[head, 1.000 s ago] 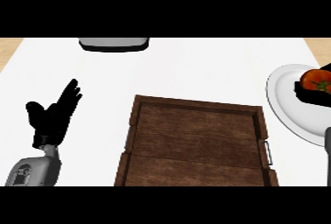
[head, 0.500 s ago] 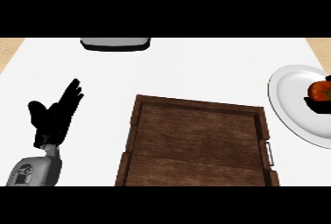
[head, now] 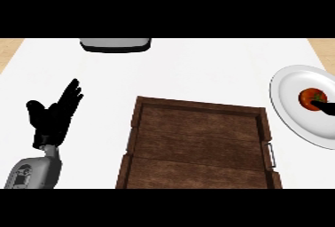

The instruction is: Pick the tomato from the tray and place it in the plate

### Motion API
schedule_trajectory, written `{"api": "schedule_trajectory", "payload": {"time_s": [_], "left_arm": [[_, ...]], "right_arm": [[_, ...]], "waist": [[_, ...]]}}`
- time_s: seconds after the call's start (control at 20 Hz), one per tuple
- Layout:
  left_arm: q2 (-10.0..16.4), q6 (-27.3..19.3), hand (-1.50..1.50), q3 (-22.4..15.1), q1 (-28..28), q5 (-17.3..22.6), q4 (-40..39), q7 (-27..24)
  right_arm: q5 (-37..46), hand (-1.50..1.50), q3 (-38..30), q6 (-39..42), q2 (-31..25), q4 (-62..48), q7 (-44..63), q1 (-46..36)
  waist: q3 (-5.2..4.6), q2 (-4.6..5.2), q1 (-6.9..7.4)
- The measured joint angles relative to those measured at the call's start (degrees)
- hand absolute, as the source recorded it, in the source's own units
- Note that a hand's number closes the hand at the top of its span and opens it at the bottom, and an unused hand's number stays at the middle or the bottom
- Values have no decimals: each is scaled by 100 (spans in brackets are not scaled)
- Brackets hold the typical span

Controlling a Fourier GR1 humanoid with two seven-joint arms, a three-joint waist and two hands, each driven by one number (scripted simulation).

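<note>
Since the round red tomato (head: 309, 96) sits on the white plate (head: 291, 104), the right hand (head: 322, 105) should lift away slowly; I cannot tell its grip. The left hand (head: 51, 122) rests at the left, fingers spread.

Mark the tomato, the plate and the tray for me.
tomato (head: 307, 95), head view, on its red top.
plate (head: 296, 120), head view, on a bare white part below the tomato.
tray (head: 198, 146), head view, on its bare wooden floor.
</note>
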State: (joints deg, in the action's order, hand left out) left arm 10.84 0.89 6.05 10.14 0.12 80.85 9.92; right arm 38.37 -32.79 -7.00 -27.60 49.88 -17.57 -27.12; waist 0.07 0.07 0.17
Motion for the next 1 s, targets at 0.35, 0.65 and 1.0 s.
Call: {"api": "schedule_trajectory", "payload": {"time_s": [0.35, 0.65, 1.0], "left_arm": [[12, 11, 0, 42, -55, 20, 27, 21], [5, 22, 0, 58, -131, 37, 84, 36], [-13, 27, 0, 60, 7, -12, 32, 75]], "right_arm": [[-1224, -150, -369, 680, 309, 878, -159, -143], [-2366, -150, -830, 1884, 177, 1189, 898, -73], [-3230, -150, -993, 2455, -75, 1231, 817, 449]], "waist": [[-11, -36, -73], [-11, -44, -98], [-9, -16, -42]]}}
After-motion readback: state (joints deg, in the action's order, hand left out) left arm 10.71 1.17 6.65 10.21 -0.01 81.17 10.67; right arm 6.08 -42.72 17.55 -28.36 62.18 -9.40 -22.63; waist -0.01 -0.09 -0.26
